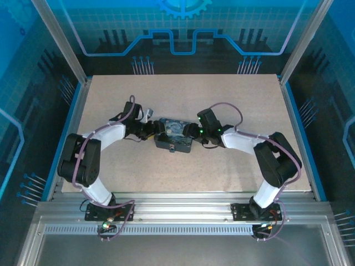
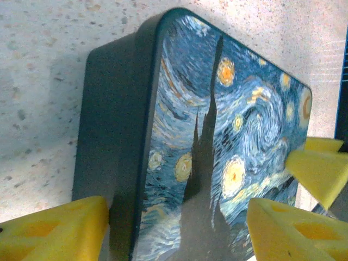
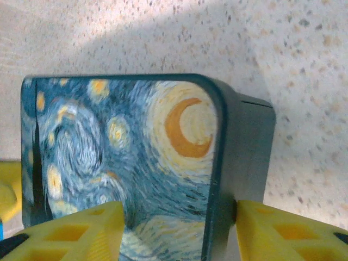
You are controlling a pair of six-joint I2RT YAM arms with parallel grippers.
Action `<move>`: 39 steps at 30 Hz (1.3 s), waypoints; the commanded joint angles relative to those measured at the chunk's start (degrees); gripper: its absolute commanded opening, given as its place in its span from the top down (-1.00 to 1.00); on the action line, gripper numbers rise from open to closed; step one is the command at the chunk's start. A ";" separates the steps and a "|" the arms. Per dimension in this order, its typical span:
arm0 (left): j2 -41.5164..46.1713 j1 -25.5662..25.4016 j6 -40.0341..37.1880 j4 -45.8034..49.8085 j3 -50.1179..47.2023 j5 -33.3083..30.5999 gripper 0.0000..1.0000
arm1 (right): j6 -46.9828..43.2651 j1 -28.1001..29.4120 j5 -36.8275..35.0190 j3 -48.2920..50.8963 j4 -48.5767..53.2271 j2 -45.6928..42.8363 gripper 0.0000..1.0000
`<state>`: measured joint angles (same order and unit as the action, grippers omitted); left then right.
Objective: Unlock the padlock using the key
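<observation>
A dark-blue swirl-painted tin [image 1: 175, 133] with black sides lies mid-table between my two grippers. On its near wall hangs a tiny silvery thing, the padlock [image 1: 172, 147], too small to make out in detail. The key is out of view. My left gripper [image 1: 154, 131] is at the tin's left end. Its open jaws [image 2: 178, 223] straddle the lid's edge, one yellow finger [image 2: 60, 231] beside the black wall and the other over the painted lid [image 2: 234, 130]. My right gripper [image 1: 192, 132] is at the right end, also open [image 3: 179, 223], with one finger [image 3: 283, 231] against the black wall [image 3: 244, 152].
The speckled beige tabletop [image 1: 222, 100] spreads around the tin. Aluminium frame posts [image 1: 58, 39] and blue-lit walls enclose it. Both arm bases sit on the rail [image 1: 183, 213] at the near edge.
</observation>
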<state>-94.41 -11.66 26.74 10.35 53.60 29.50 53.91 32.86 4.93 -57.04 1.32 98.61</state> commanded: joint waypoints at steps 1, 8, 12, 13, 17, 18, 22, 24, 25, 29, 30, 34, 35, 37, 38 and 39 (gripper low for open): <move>3.29 -1.13 5.20 -3.65 -3.67 2.83 -0.33 | -3.65 1.34 6.06 -5.36 1.76 3.22 -0.08; 6.11 -1.86 7.41 -5.65 -5.72 1.04 -0.28 | -7.57 1.06 4.44 -10.79 6.58 6.99 -0.07; 3.22 -3.22 8.15 -6.66 -3.21 1.18 -0.27 | -9.19 -0.01 3.96 -12.87 8.83 7.99 -0.07; 2.16 -3.68 8.23 -6.83 -2.38 1.05 -0.27 | -9.25 -0.42 3.88 -13.17 9.26 8.16 -0.07; -1.85 -5.02 8.93 -7.23 1.88 1.12 -0.27 | -10.10 -1.57 3.20 -13.95 10.15 8.14 -0.08; -2.59 -5.19 8.78 -7.19 3.05 1.05 -0.27 | -10.35 -1.82 3.03 -14.13 10.32 8.14 -0.08; -6.51 -5.48 8.61 -6.18 8.42 0.65 -0.28 | -10.58 -3.30 2.97 -14.95 10.86 8.27 -0.08; -8.35 -5.61 8.38 -5.55 10.91 0.74 -0.29 | -10.86 -3.86 2.83 -15.27 11.07 8.36 -0.08; -9.24 -5.65 8.25 -5.06 12.07 0.66 -0.28 | -10.93 -4.07 2.67 -15.53 11.13 8.51 -0.09; -11.61 -5.83 8.31 -4.45 14.33 0.75 -0.29 | -11.08 -5.11 2.81 -16.42 11.40 9.23 -0.10; -11.74 -5.83 8.42 -4.52 14.34 0.75 -0.29 | -11.06 -5.20 2.89 -16.57 11.34 9.39 -0.11; -11.09 -6.01 9.01 -5.56 12.80 0.47 -0.35 | -11.34 -5.70 2.88 -17.45 11.95 9.87 -0.12; -10.82 -6.01 9.15 -5.92 12.26 0.47 -0.35 | -11.29 -5.79 2.59 -17.41 11.95 9.78 -0.14; -10.16 -6.01 9.57 -6.60 11.55 0.56 -0.36 | -11.43 -6.05 2.84 -17.62 11.77 9.72 -0.16; -9.86 -6.01 9.48 -6.59 11.35 0.49 -0.36 | -11.49 -6.17 3.06 -17.82 11.93 9.77 -0.16; -9.68 -6.01 9.27 -6.29 11.25 0.34 -0.37 | -11.59 -6.22 3.07 -18.13 12.18 9.76 -0.17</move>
<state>-105.16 -15.40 34.65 7.14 65.69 26.55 43.40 25.78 2.59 -72.77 13.63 107.28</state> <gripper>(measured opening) 0.682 0.582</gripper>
